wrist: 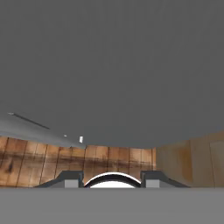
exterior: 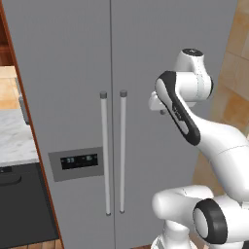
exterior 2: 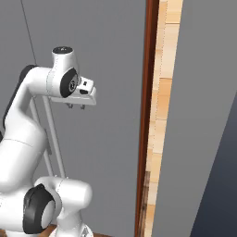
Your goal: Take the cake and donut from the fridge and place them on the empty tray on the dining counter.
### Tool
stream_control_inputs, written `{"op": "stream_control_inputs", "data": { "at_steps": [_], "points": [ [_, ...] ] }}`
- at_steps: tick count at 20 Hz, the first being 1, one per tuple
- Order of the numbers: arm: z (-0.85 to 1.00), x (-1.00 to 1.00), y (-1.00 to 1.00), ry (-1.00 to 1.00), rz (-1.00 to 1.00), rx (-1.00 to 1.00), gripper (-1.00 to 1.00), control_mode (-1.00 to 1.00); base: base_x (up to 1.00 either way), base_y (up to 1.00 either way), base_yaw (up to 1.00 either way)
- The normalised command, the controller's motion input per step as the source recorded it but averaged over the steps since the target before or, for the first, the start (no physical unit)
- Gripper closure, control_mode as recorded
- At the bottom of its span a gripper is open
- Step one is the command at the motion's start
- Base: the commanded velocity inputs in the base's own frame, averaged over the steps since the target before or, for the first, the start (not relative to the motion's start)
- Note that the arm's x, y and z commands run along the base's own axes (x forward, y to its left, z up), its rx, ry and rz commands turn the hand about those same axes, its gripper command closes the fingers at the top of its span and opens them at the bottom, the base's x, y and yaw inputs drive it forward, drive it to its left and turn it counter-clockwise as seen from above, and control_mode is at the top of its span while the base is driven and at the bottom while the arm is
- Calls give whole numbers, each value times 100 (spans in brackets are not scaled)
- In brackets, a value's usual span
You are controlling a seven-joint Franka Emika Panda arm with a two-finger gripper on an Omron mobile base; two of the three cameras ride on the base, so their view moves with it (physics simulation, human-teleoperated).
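The tall grey fridge (exterior: 73, 73) stands right in front of me with both doors closed. Its two long bar handles (exterior: 104, 151) run down the middle, and the dark dispenser panel (exterior: 78, 163) sits on the left door. The cake and donut are hidden behind the doors. The empty tray and the dining counter are out of view. My gripper (exterior 2: 76, 107) hangs in front of the right door, pointing down, a short way from the door face. It is open, with nothing between its fingertips (wrist: 72, 179). In the hand view the gripper (wrist: 112, 179) looks down along the grey door to the floor.
A marble worktop (exterior: 14, 141) over a dark appliance (exterior: 19, 204) adjoins the fridge on the left. A reddish wooden panel (exterior 2: 150, 92) and a tan tiled wall (exterior 2: 162, 115) border it on the right, then a grey panel (exterior 2: 203, 115). Wooden floor (wrist: 43, 162) lies below.
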Motion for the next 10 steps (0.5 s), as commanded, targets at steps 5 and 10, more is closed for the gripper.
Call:
{"op": "stream_control_inputs", "data": {
  "at_steps": [5,10],
  "points": [
    [0,-23,12,0,3,0,-100,-100,0,0,0],
    [0,-90,25,-13,2,0,-100,-100,0,0,0]
  ]
}}
